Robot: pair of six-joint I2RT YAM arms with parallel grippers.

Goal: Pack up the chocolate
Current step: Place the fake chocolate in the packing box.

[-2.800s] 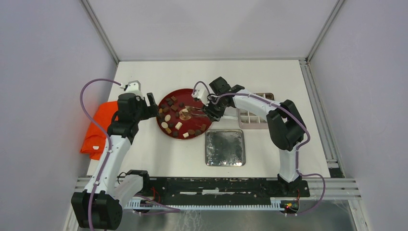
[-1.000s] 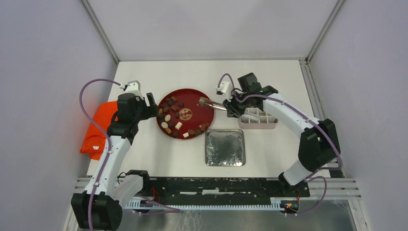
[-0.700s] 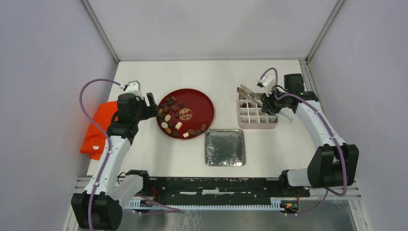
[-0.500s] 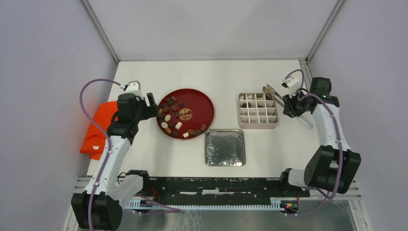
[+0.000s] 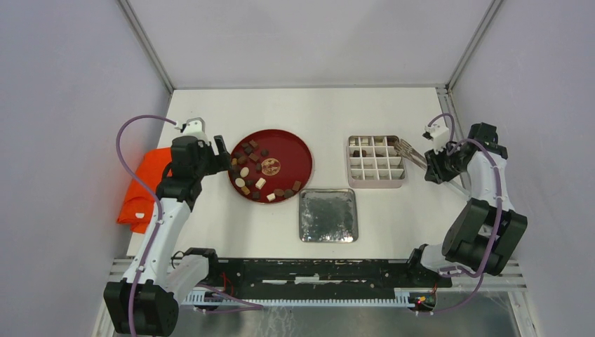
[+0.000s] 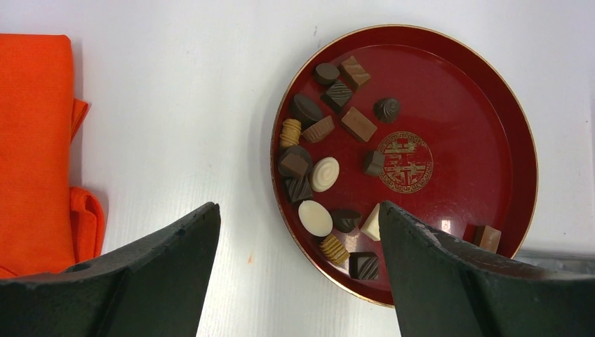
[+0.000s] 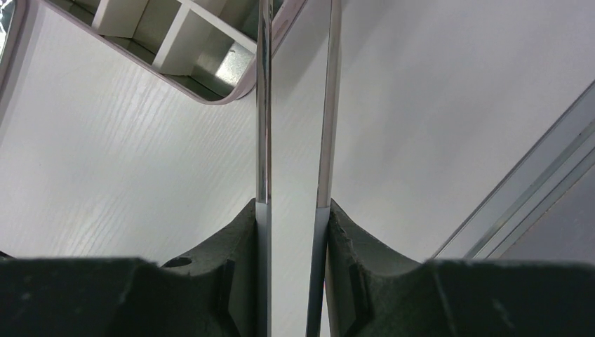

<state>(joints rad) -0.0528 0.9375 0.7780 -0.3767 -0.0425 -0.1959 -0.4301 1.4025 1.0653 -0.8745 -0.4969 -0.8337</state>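
Several chocolate pieces, dark, light brown and cream, lie on the left half of the red plate. They also show in the left wrist view. One dark piece sits in a far-left compartment of the pale grid box. My left gripper hangs open and empty over the plate's left rim. My right gripper is shut on metal tongs just right of the box. The tong tips point at the box's right edge. In the right wrist view the tongs show nothing between their arms.
A square steel tray lies in front of the plate and box. An orange cloth lies at the table's left edge, also in the left wrist view. A metal rail runs along the table's right edge, close to my right arm.
My right gripper carried the tongs from the red plate across to the grid box, then swung past it to its right side. The left arm has not moved.
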